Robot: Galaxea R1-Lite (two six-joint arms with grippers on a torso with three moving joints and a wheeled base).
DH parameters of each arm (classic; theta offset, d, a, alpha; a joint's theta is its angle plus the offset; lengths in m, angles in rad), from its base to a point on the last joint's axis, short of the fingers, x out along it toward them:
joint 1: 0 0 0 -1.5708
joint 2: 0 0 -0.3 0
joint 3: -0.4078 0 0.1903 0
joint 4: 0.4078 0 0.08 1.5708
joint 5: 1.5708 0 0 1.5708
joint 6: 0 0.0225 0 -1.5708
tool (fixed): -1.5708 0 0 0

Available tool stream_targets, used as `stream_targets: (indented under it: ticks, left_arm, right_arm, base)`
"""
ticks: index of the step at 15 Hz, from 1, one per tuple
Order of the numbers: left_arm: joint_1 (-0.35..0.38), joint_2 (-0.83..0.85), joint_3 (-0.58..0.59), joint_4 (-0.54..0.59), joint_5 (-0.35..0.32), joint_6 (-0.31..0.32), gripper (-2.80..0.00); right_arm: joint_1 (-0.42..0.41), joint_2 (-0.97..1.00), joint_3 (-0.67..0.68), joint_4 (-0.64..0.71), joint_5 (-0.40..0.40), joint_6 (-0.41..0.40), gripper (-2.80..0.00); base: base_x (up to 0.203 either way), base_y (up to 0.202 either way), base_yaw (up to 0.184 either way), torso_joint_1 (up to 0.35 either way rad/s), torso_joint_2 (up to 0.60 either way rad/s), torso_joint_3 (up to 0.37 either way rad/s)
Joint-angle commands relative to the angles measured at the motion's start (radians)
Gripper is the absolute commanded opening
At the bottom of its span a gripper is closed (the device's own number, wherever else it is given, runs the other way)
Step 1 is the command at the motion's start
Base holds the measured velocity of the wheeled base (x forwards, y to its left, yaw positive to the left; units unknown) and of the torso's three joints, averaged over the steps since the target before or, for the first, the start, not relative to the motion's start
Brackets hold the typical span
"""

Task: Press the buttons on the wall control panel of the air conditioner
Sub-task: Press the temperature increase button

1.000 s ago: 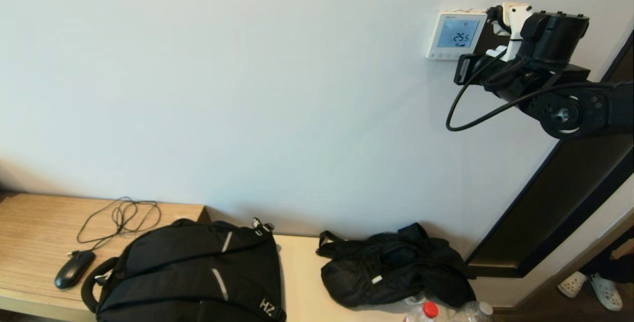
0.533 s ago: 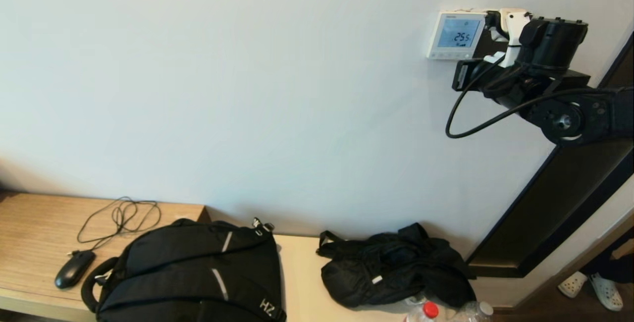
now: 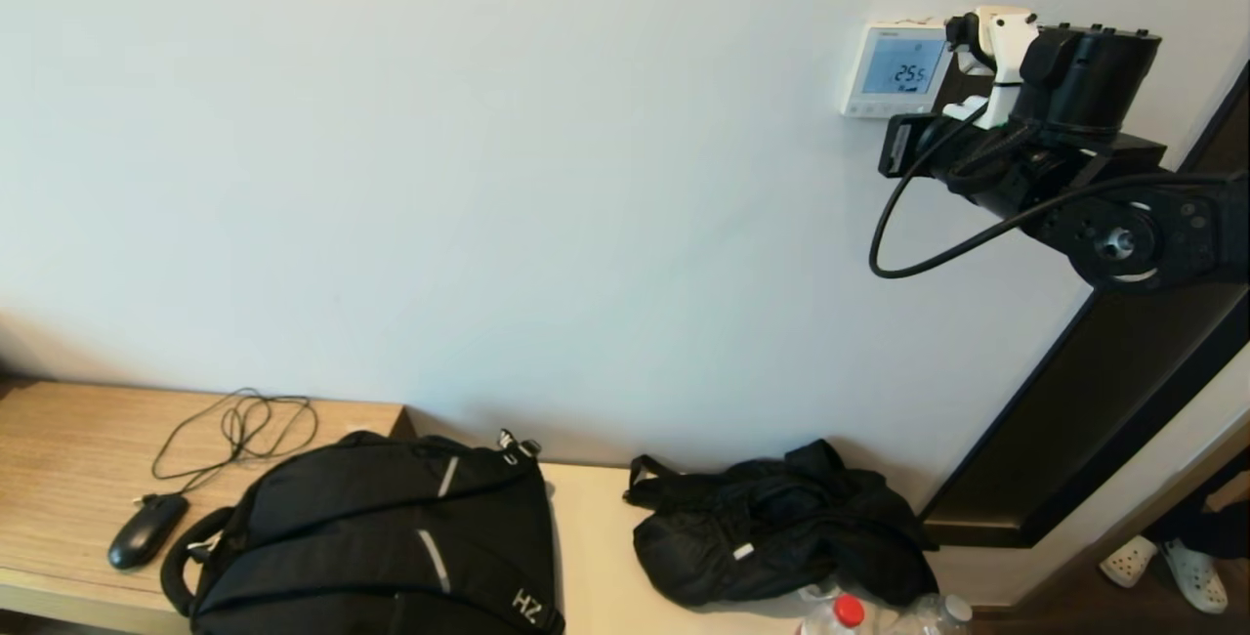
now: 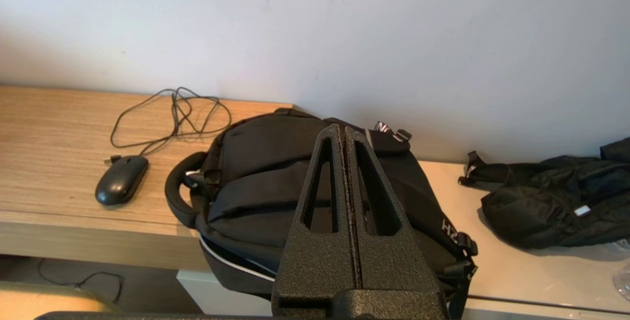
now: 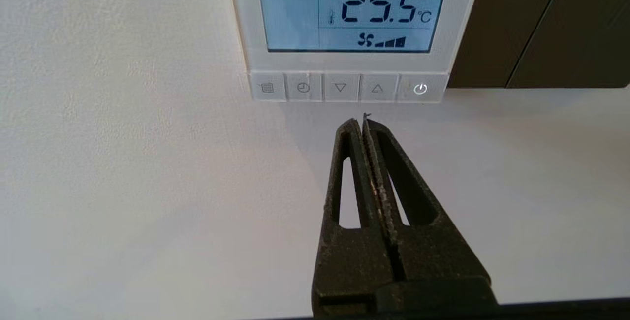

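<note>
The white wall control panel [image 3: 896,68] hangs high on the wall, its pale blue screen [image 5: 344,15] reading 25.5. A row of several small grey-white buttons [image 5: 340,87] runs along its lower edge; the row also shows in the head view [image 3: 879,109]. My right gripper [image 5: 363,122] is shut and empty. Its tip points at the wall just below the row, under the up-arrow button [image 5: 377,87], with a small gap to the panel. My right arm's wrist [image 3: 1074,78] hides the panel's right edge. My left gripper [image 4: 343,130] is shut and empty, parked low above the backpack.
A dark brown plate [image 5: 536,24] sits right beside the panel. Below, on the bench, lie a black backpack [image 3: 391,537], a black mouse [image 3: 146,529] with its cable, a black jacket [image 3: 781,537] and bottles [image 3: 840,613]. A dark door frame [image 3: 1104,401] runs down the right.
My right arm has shifted a little to the left, after dipping and rising again. The screen still reads 25.5. The left arm has not moved.
</note>
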Motion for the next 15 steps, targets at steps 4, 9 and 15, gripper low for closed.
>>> stream_targets:
  ticks: [4, 9, 15]
  left_arm:
    - [0.0, 0.0, 0.0, 0.0, 0.0, 0.0, -2.8]
    - [0.0, 0.0, 0.0, 0.0, 0.0, 0.0, -2.8]
    - [0.0, 0.0, 0.0, 0.0, 0.0, 0.0, -2.8]
  right_arm:
    - [-0.002, 0.024, -0.044, 0.006, -0.001, -0.003, -2.8]
    - [-0.01, 0.032, -0.044, 0.003, -0.001, -0.003, -2.8]
    - [-0.013, 0.049, -0.047, 0.001, 0.0, -0.004, -2.8]
  base:
    - [0.0, 0.0, 0.0, 0.0, 0.0, 0.0]
    - [0.0, 0.0, 0.0, 0.0, 0.0, 0.0]
    - [0.0, 0.0, 0.0, 0.0, 0.0, 0.0]
